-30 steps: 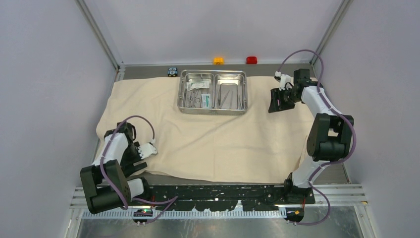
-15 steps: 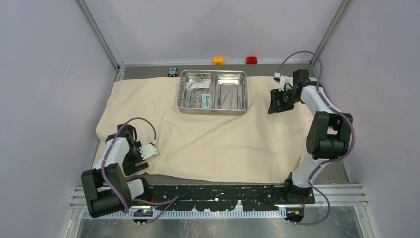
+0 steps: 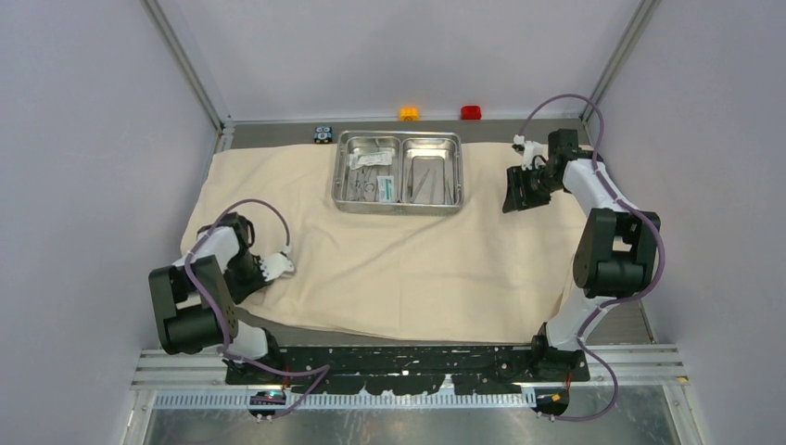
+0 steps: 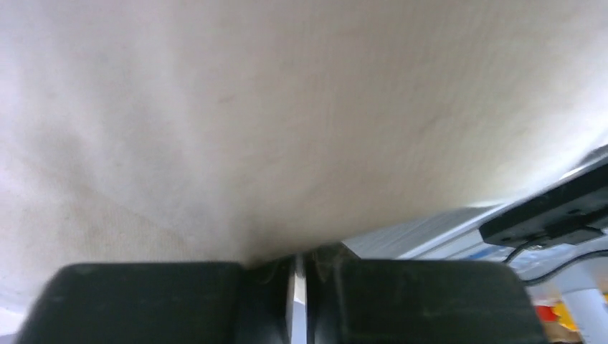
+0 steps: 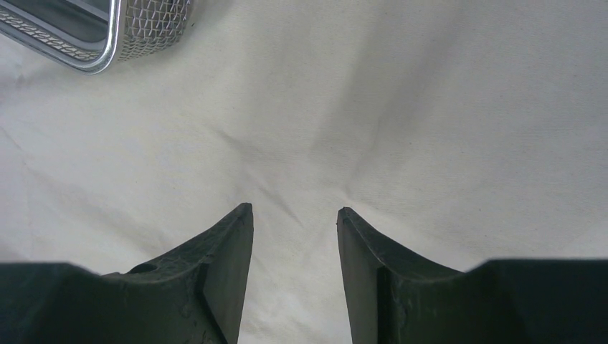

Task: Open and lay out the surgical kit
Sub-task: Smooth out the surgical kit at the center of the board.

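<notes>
1. Since the cloth wrap [image 3: 436, 269] lies spread flat over the bench [image 3: 297, 331] with the steel tray [image 3: 399, 210] sitting on its far half, I judge the opening mostly done and the laying out of tools not yet begun
2. My left end effector [image 4: 300, 261] is pressed almost together on a fold of the wrap at its near-left edge; I read that as a pinch meant to tug that corner flat
3. My right end effector [image 5: 295, 215] hangs spread and empty just above bare cloth to the right of the tray, probably placed there to reach the tray or to hold down the wrap's right side
4. Ring-handled forceps [image 3: 366, 185] and a white-and-green packet [image 3: 387, 185] lie in the tray's left compartment and thin straight tools [image 3: 428, 181] in the right one; nothing is out on the cloth
5. From overhead I get the whole layout, but I can't read either pair of jaws there. Only the left wrist view shows cloth gathered into the narrow slit. Only the right wrist view shows the open gap, the creases below it and the tray's mesh-patterned corner
</notes>
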Tool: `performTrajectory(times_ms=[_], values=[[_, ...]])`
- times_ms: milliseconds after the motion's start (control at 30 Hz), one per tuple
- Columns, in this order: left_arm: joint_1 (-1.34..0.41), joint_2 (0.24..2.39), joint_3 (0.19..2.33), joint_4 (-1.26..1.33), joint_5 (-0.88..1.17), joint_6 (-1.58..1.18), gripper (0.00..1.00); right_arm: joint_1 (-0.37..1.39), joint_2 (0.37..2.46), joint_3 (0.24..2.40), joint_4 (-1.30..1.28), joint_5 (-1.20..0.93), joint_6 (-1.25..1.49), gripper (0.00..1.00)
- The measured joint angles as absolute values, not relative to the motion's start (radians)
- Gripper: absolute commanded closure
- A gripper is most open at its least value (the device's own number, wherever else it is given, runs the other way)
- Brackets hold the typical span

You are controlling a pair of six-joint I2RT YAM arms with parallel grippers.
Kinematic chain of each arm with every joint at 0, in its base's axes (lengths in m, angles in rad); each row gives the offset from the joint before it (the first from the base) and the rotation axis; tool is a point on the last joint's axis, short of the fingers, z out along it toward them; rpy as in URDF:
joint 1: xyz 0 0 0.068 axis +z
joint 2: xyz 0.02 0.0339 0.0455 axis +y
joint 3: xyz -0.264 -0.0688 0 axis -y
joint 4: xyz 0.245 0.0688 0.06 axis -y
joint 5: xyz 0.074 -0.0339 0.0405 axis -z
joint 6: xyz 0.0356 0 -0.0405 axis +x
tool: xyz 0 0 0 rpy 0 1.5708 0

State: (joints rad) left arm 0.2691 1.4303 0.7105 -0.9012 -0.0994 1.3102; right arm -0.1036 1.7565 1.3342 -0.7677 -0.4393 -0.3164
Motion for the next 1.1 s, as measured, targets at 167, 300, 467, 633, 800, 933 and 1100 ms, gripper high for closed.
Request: performTrajectory(times_ms=[167, 300, 467, 633, 800, 933, 1100], values=[[0.268, 1.488, 0.873, -1.039, -0.057, 1.294, 1.0, -0.104, 1.765, 1.353, -0.777, -0.436, -0.316, 0.49], [0.239, 1.545, 1.082, -1.163, -0.041, 1.264, 0.98, -0.104, 1.778, 1.369, -0.783, -0.432, -0.316, 0.49], [0.149, 1.683, 1.267, -1.25, -0.065, 1.213, 0.91, -0.101, 1.779, 1.371, -0.789, -0.424, -0.317, 0.5], [0.102, 1.819, 1.356, -1.285, -0.116, 1.172, 0.79, -0.1, 1.779, 1.371, -0.794, -0.413, -0.321, 0.5], [0.103, 1.86, 1.402, -1.28, -0.154, 1.139, 0.63, -0.1, 1.781, 1.371, -0.794, -0.412, -0.325, 0.5], [0.104, 1.86, 1.404, -1.258, -0.201, 1.133, 0.55, -0.1, 1.785, 1.371, -0.794, -0.412, -0.328, 0.5], [0.122, 1.857, 1.386, -1.231, -0.233, 1.138, 0.44, -0.1, 1.787, 1.371, -0.794, -0.412, -0.335, 0.51]])
